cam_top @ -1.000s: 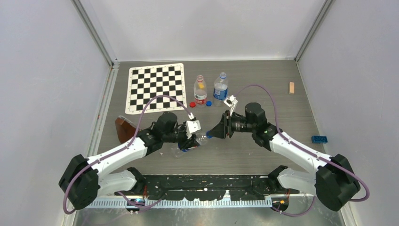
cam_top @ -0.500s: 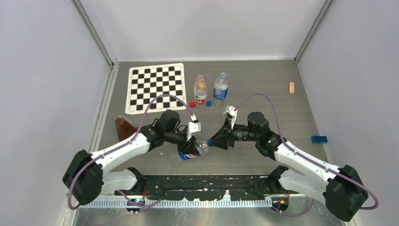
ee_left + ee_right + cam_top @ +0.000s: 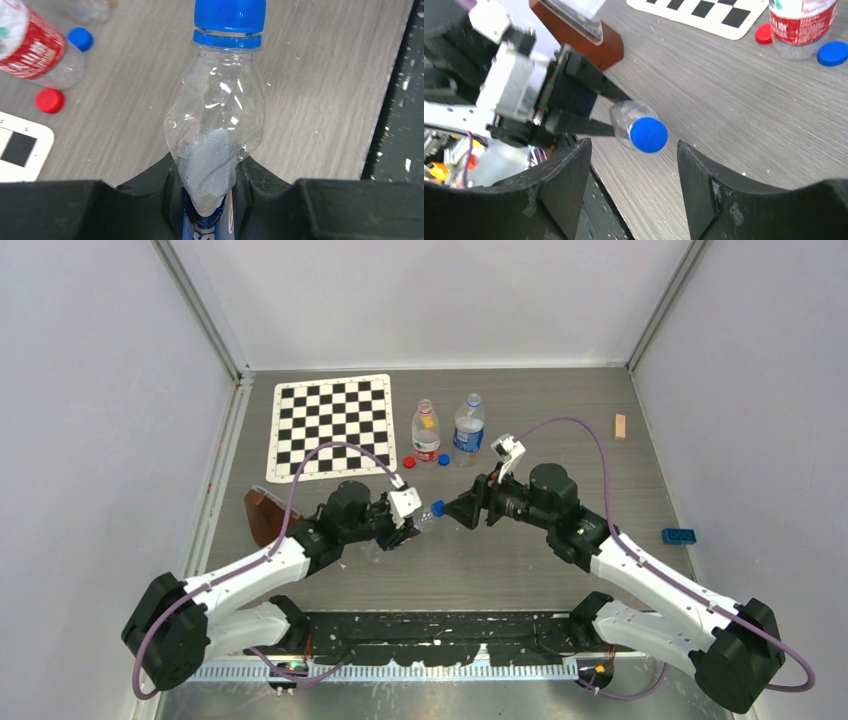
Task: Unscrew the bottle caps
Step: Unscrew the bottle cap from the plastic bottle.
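Observation:
My left gripper (image 3: 207,200) is shut on a clear blue-labelled bottle (image 3: 215,125), squeezing its body and holding it tilted above the table. Its blue cap (image 3: 648,134) is still on the neck and points at my right gripper (image 3: 634,150). That gripper is open, its jaws a little short of the cap and touching nothing. In the top view the held cap (image 3: 437,508) sits just left of the right gripper (image 3: 458,512). A red-labelled bottle (image 3: 426,435) and a blue-labelled bottle (image 3: 468,430) stand at the back without caps. A loose red cap (image 3: 409,462) and a loose blue cap (image 3: 443,459) lie beside them.
A checkerboard sheet (image 3: 332,427) lies at the back left. A brown block (image 3: 265,512) stands close to the left arm. A small wooden block (image 3: 620,426) and a blue brick (image 3: 678,535) sit along the right side.
My right gripper has opened and come off the blue cap. The left arm has carried the bottle away from the table's near edge, and the right gripper followed.

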`<move>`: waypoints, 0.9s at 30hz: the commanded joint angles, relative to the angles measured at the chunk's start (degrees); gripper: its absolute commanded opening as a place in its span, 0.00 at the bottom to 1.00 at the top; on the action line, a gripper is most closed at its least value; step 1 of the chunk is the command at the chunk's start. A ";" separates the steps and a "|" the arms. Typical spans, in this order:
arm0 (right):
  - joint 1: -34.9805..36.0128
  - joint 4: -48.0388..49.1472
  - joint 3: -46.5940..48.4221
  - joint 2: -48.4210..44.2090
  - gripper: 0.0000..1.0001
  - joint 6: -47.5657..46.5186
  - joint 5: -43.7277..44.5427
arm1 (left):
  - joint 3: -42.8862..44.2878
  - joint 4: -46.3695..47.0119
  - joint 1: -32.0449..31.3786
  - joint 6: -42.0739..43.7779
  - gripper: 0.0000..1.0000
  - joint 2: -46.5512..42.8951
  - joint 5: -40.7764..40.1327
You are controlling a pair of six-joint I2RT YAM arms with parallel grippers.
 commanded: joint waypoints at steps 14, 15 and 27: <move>-0.29 -2.59 11.14 12.77 0.51 14.17 -3.75 | -4.99 11.96 -4.33 3.29 0.00 -7.70 -13.94; -0.24 -2.39 10.99 12.72 0.49 14.10 -3.57 | -4.96 11.93 -4.33 3.40 0.00 -7.75 -13.95; -0.38 -1.58 9.66 12.25 0.11 10.51 -4.96 | -4.20 10.65 -4.35 3.84 0.00 -7.29 -9.49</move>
